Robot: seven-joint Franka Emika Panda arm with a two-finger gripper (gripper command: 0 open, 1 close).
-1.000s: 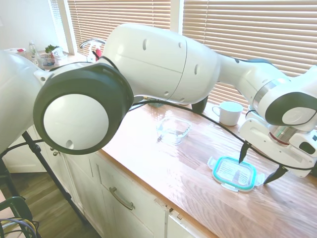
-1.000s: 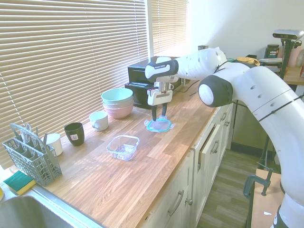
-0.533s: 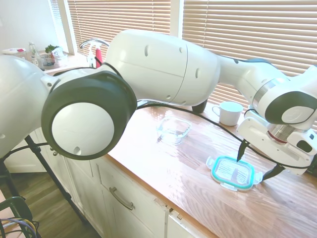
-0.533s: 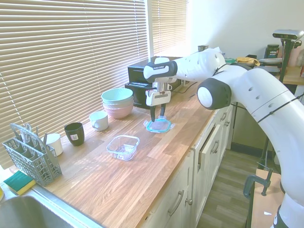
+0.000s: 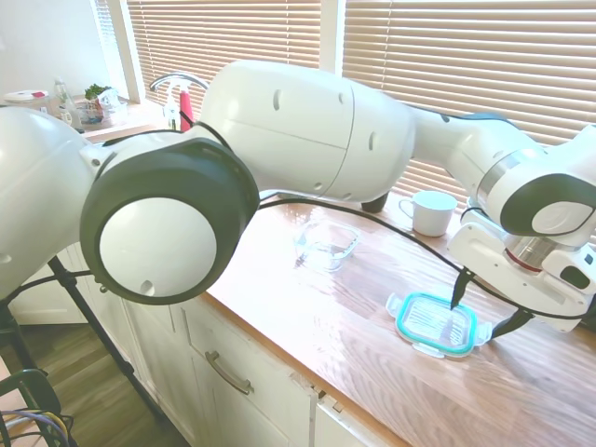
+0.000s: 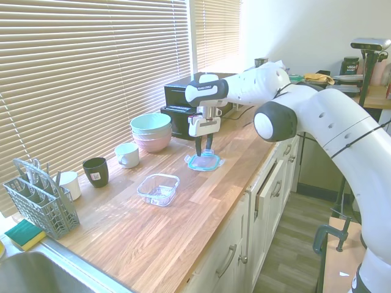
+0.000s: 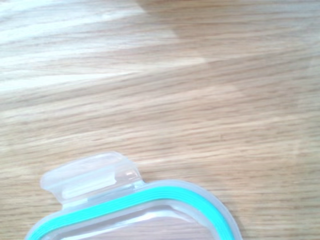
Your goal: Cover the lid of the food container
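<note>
In the first outside view I see the lid [image 5: 440, 324] lying flat on the brown wooden table [image 5: 307, 317]. It is clear plastic, a square with round corners and a teal rim. My claw [image 5: 486, 314] hangs right over it, its two dark pointy fingers spread apart, one tip down on the lid. The food container [image 5: 327, 244], a low clear glass dish, sits well apart.

From the other side, a stack of smooth round bowls [image 6: 151, 130] stands near the lid.

My wrist view shows wood grain, the teal rim and one cloudy snap tab [image 7: 90, 175].
</note>
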